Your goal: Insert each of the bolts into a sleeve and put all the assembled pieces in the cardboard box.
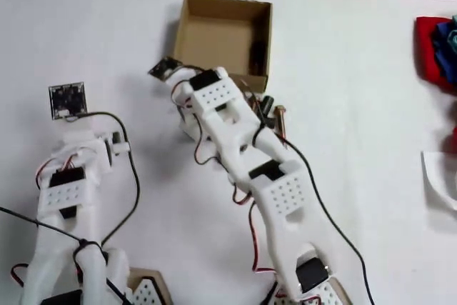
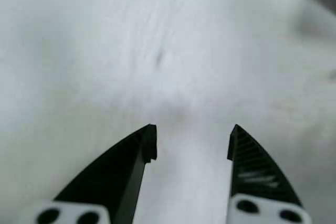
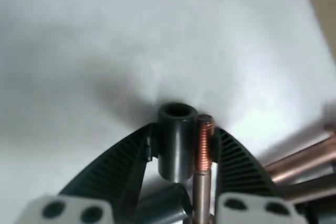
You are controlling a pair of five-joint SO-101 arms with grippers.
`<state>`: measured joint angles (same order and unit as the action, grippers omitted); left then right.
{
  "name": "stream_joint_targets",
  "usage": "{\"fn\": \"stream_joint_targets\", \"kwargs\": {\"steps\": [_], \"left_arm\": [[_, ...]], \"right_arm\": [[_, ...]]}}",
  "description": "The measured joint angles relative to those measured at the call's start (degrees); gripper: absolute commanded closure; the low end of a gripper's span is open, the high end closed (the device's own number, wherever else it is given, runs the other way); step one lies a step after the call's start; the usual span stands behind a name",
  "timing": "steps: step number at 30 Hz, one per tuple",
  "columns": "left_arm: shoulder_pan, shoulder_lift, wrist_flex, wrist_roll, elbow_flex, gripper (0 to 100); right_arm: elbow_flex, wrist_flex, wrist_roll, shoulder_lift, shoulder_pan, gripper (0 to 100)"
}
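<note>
White tabletop (image 1: 357,69): beside brown cardboard box (image 1: 225,33), outstretched right gripper (image 3: 185,141) clamps black cylindrical sleeve (image 3: 176,145) against copper threaded bolt (image 3: 203,153); left gripper (image 2: 193,132), farther off, gapes wide.

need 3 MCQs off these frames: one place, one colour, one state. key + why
1. The box stands:
A. on the table
B. on the red cloth
C. in a gripper

2. The sleeve is:
A. white
B. red
C. black

3. The left gripper has:
A. jaws shut on a bolt
B. jaws open, empty
C. jaws shut on a sleeve

Key:
1 A: the high view shows it on the white tabletop.
2 C: the right wrist view shows it black, beside a copper bolt.
3 B: the left wrist view shows bare table between the jaws.
</note>
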<state>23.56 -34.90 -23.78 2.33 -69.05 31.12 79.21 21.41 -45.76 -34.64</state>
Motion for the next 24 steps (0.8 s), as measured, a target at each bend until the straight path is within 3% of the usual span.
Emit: {"fn": "stream_joint_targets", "kwargs": {"steps": [6, 12, 24], "left_arm": [[0.0, 0.0, 0.0, 0.0, 0.0, 77], [0.0, 0.0, 0.0, 0.0, 0.0, 77], [0.0, 0.0, 0.0, 0.0, 0.0, 77]], "right_arm": [[5.6, 3.7, 0.0, -2.8, 0.0, 84.8], [11.2, 8.6, 0.1, -3.1, -0.6, 76.2], [14.3, 15.6, -1.1, -3.6, -1.9, 79.7]]}}
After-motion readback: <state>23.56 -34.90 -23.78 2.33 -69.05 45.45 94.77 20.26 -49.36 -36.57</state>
